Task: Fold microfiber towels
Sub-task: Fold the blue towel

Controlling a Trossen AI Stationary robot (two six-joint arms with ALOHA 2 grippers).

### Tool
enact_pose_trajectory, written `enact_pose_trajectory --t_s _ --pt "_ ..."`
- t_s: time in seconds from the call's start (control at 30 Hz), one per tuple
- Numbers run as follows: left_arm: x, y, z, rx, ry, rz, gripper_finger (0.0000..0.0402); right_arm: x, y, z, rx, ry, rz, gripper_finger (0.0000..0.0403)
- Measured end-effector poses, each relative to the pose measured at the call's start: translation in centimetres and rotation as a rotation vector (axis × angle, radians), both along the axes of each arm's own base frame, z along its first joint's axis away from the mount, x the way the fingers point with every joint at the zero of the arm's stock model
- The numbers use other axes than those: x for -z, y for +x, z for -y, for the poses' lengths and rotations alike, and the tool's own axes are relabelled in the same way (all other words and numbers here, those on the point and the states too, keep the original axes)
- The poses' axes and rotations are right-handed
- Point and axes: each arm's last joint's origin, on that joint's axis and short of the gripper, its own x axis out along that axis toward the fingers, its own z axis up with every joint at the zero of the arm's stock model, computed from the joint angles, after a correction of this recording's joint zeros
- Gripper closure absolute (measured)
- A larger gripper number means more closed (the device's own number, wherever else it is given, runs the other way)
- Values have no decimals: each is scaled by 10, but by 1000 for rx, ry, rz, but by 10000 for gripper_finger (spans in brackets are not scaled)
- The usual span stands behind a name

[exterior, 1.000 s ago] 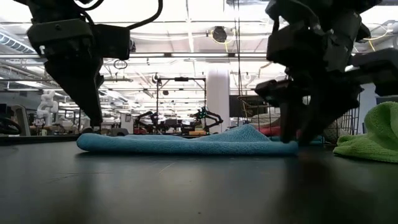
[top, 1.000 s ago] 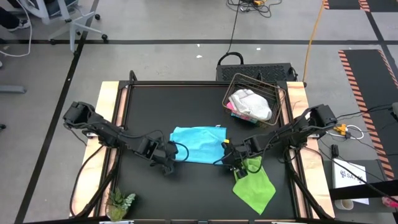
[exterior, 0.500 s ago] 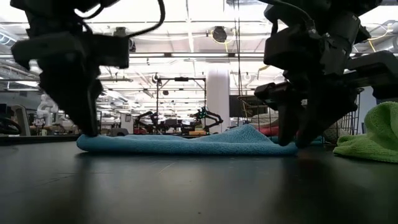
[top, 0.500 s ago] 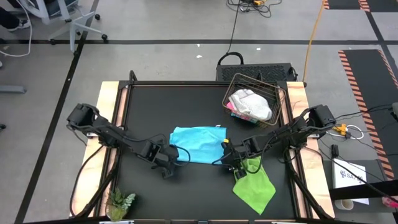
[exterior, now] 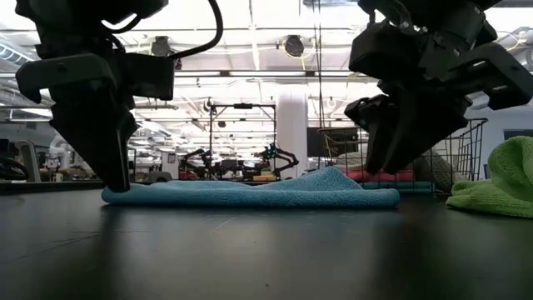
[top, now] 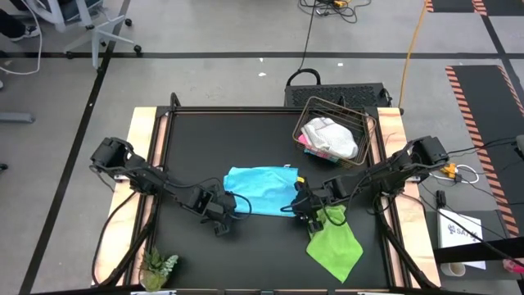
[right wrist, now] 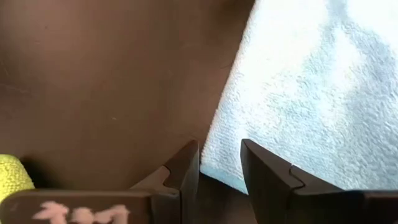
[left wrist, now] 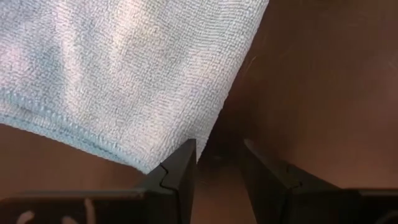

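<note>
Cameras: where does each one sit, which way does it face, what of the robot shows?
High: overhead, straight down on the table; both arms, blue towel, green towel, basket.
Low: table height, level across; both grippers above the blue towel.
Left wrist: past left gripper at a towel corner.
Right wrist: past right gripper at the towel's other corner.
Shared: all four see the blue towel.

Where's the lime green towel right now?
In the high view, the lime green towel lies near the table's front right, just beside the right gripper.
</note>
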Motion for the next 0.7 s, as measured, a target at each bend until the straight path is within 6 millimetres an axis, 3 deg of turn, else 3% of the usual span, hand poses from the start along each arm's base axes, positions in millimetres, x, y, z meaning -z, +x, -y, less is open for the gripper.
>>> enact_pose_trajectory --t_s 0.7 --pt "-1 2 -1 -39 10 28 275 9 1 0 7 20 -47 291"
